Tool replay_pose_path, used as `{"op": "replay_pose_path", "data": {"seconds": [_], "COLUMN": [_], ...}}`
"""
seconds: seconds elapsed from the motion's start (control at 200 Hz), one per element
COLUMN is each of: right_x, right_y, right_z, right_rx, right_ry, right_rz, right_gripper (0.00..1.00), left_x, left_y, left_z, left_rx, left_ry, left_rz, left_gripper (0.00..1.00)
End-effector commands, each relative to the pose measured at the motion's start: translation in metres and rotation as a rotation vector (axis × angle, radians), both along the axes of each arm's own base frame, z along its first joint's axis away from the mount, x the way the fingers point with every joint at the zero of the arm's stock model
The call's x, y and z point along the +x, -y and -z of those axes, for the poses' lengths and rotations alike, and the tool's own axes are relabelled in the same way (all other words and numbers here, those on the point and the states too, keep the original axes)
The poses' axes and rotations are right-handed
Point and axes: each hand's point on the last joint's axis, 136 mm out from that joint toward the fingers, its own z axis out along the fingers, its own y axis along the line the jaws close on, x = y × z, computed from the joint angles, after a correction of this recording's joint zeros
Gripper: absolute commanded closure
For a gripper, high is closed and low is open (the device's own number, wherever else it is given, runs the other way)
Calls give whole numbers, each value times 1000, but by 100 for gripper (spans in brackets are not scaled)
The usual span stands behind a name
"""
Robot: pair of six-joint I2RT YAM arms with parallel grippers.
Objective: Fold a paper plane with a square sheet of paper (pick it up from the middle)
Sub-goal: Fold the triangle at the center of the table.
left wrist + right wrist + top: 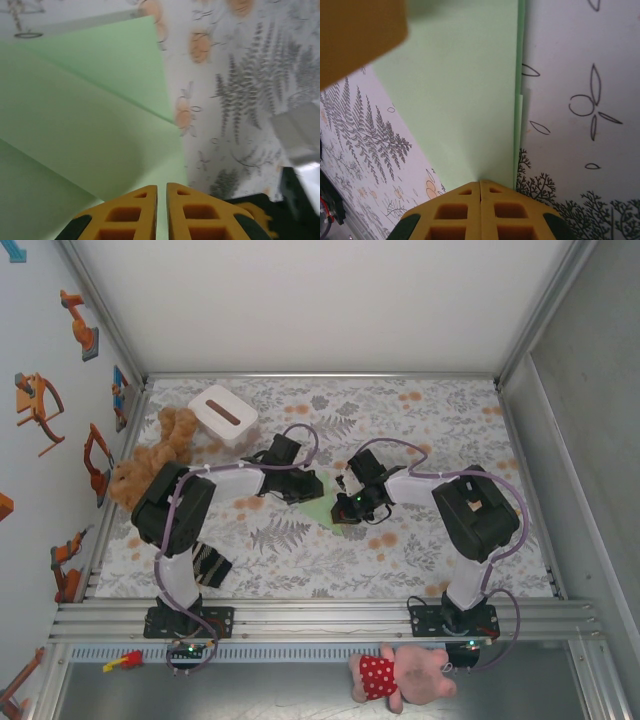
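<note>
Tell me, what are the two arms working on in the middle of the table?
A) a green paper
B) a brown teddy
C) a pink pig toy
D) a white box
A: the paper lies right where the two arms meet, while the box and teddy sit off at the far left.

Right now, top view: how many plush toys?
2. Brown one at the left edge of the table, beside the white box. Pink one off the table, in front of the rail. Others may be hidden.
</note>
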Motion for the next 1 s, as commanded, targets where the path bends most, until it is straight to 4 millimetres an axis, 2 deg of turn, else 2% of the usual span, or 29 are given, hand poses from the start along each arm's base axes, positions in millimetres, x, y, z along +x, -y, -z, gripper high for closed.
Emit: {"op": "replay_pose_path", "data": {"seconds": [0.0,0.085,0.361,0.466,0.556,0.656,0.721,0.821,0.911,0.997], "right_x": [-61,-61,-62,-58,-50,-26,-6,24,43,56], "right_y": [84,85,84,76,62,37,19,-4,-14,-15], "right_z": [70,71,73,69,60,33,6,-41,-73,-86], "right_rx": [-400,-405,-395,-353,-277,-146,-49,83,163,202], "right_ry": [-223,-224,-221,-213,-192,-117,-44,87,186,228], "right_rz": [34,33,52,63,79,114,134,153,176,202], "right_gripper": [100,100,100,100,100,100,100,94,86,78], "left_x": [12,22,51,58,63,70,74,80,84,84], "left_y": [-1,-12,-70,-76,-72,-67,-65,-62,-63,-65], "left_z": [5,15,44,44,36,25,14,-13,-37,-55], "left_rx": [12,31,121,136,122,99,85,54,38,36], "left_ry": [-31,-44,-83,-83,-69,-48,-32,13,60,98], "left_rz": [-11,-37,-134,-132,-131,-136,-145,-168,-199,-236], "left_gripper": [86,86,86,86,86,86,86,83,77,70]}}
